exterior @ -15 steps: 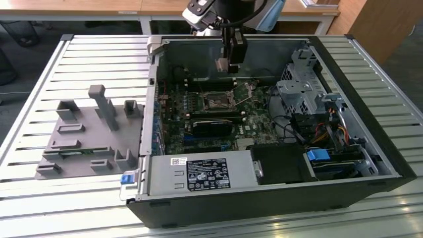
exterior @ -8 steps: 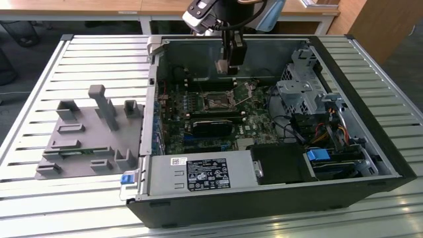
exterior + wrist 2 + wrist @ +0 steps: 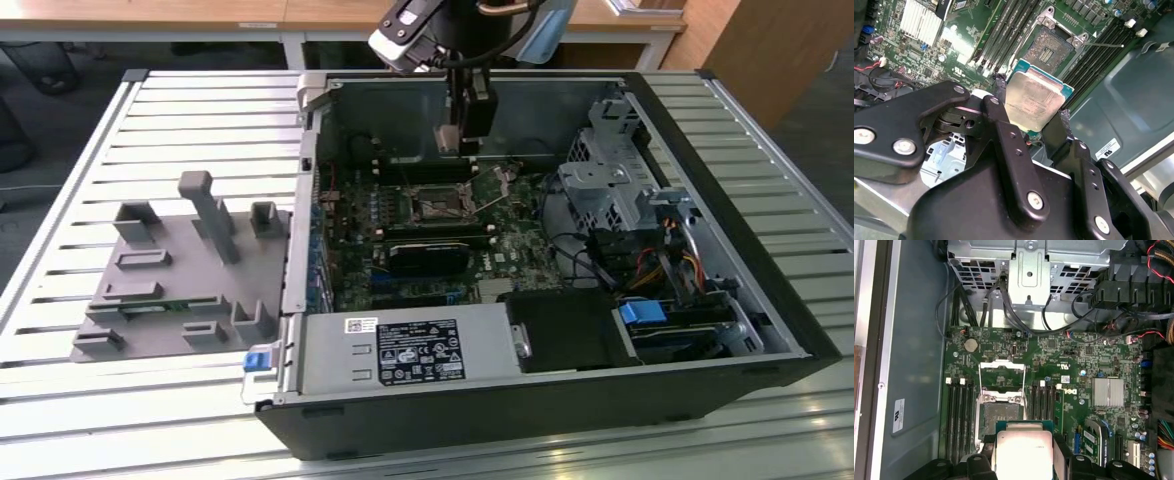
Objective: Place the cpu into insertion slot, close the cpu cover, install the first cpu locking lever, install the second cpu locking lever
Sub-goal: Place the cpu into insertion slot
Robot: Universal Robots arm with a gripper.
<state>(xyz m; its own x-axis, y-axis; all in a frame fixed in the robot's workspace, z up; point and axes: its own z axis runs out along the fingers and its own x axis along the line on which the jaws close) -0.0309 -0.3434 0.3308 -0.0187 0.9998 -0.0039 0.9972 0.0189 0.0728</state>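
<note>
While the gripper [image 3: 1031,100] is squeezing the cpu [image 3: 1036,102] by two edges above the board [image 3: 969,55], the insertion slot [image 3: 438,205] is lying open at six o'clock from the gripper in the exterior view. The cpu is probably feeling light, stiff and breakable, so edges only.

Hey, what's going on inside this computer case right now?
A robot arm's gripper hangs inside the open computer case, shut on the cpu. It holds the chip in the air above the motherboard, close to the insertion slot but not seated in it. The slot is empty, and the cpu cover is flipped open at its edge.
</note>
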